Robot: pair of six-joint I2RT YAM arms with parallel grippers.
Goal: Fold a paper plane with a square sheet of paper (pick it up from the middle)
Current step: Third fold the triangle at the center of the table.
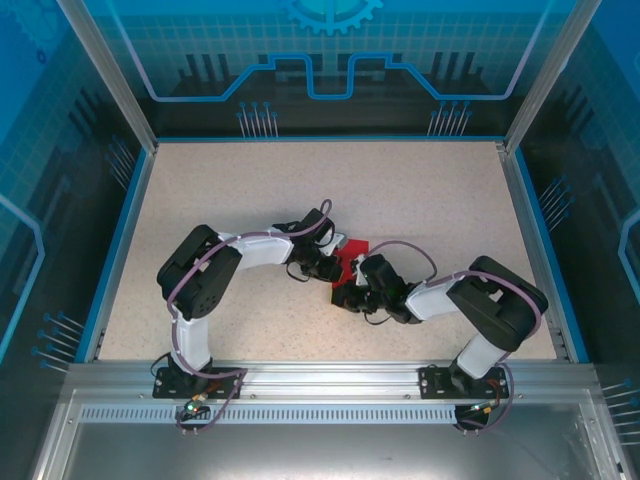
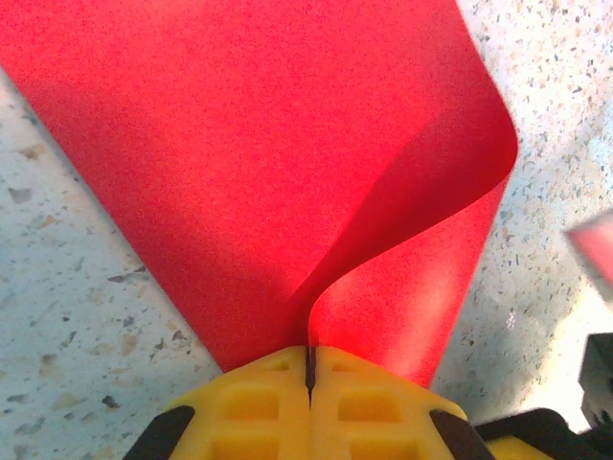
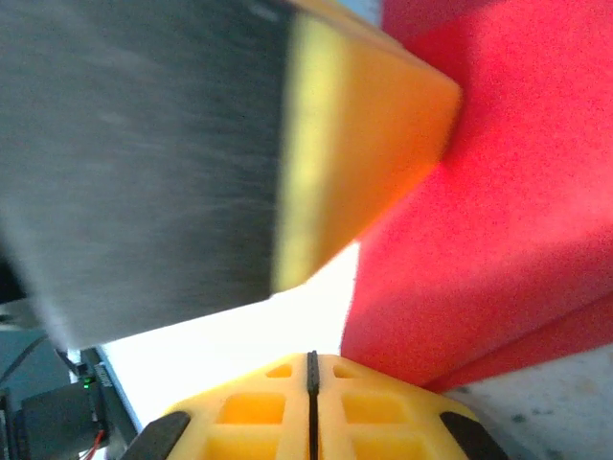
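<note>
Here the square sheet of paper (image 2: 287, 172) lies partly curled at the middle of the speckled counter (image 2: 77, 287); the left jaws are clamped on its near edge, a fold rising from them; the right jaws are pressed together, the sheet just beside them.

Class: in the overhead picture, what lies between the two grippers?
The red square sheet of paper, between the left gripper and the right gripper, in the top external view.

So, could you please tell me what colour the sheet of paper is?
Plain bright red, with no markings; the left wrist view shows the paper best.
</note>
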